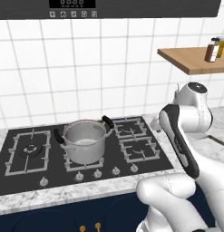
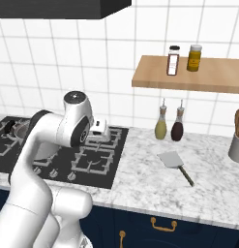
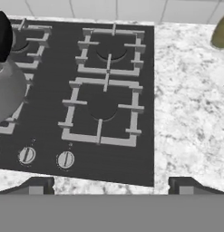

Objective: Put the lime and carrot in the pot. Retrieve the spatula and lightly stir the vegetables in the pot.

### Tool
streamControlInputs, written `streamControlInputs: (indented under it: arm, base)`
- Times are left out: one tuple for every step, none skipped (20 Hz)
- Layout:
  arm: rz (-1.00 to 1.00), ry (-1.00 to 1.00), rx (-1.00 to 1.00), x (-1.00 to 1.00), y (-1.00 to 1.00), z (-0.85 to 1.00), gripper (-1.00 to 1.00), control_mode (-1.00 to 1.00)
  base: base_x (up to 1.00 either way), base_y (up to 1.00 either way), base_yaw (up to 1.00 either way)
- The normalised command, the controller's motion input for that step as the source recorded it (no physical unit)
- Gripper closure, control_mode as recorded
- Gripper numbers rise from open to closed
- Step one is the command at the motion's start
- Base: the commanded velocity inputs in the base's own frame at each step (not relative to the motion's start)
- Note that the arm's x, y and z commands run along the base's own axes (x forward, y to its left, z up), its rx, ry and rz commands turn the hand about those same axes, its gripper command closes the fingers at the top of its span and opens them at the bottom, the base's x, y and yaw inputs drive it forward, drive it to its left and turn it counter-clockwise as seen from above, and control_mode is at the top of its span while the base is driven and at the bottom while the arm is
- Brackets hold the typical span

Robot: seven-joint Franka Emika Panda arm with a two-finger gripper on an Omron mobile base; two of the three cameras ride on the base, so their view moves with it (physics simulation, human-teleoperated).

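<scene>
The steel pot (image 1: pixel 84 141) with two black handles stands on the hob's front middle burner; in the hand view its side (image 3: pixel 7 90) shows at the left edge. Neither the lime nor the carrot is in view; what lies at the bottom of the pot cannot be made out. The spatula (image 2: pixel 171 159) lies flat on the marble counter right of the hob, its dark handle pointing toward the front. My gripper (image 2: pixel 100 137) hovers over the hob's right burners, well short of the spatula. It is open (image 3: pixel 111 186), its fingertips wide apart with nothing between them.
An olive-green bottle (image 2: pixel 161 127) and a dark bottle (image 2: pixel 177 128) stand at the wall behind the spatula. A wooden shelf (image 2: pixel 208 77) with spice jars hangs above them. A utensil holder (image 2: pixel 235 145) sits at the far right. The knobs (image 3: pixel 65 159) line the hob's front.
</scene>
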Motion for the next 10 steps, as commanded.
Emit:
streamControlInputs:
  arm:
    - [0.00, 0.09, -0.11, -0.08, -0.99, 0.00, -1.00, -1.00]
    - [0.00, 0.09, -0.15, -0.12, -0.99, 0.00, -1.00, -1.00]
    - [0.00, 0.02, -0.15, -0.19, -1.00, 0.00, -1.00, -1.00]
    - [0.00, 0.00, -0.11, -0.21, -1.00, -0.01, -1.00, -1.00]
    - [0.00, 0.00, -0.10, -0.19, -1.00, -0.04, -1.00, -1.00]
    - [0.00, 0.08, -0.06, -0.15, -1.00, 0.00, -1.00, -1.00]
    - [0.00, 0.05, -0.03, -0.09, -1.00, 0.00, -1.00, -1.00]
    - [0.00, 0.07, -0.03, 0.00, -1.00, 0.00, -1.00, -1.00]
    - [0.00, 0.06, -0.04, -0.01, -1.00, 0.00, -1.00, -1.00]
    - [0.00, 0.07, -0.06, 0.00, -0.96, 0.00, -1.00, -1.00]
  base:
    - [0.00, 0.00, 0.00]
    - [0.00, 0.00, 0.00]
    - [0.00, 0.00, 0.00]
    - [0.00, 0.00, 0.00]
    - [0.00, 0.00, 0.00]
    - [0.00, 0.00, 0.00]
    - [0.00, 0.00, 0.00]
    - [0.00, 0.00, 0.00]
    - [0.00, 0.00, 0.00]
    - [0.00, 0.00, 0.00]
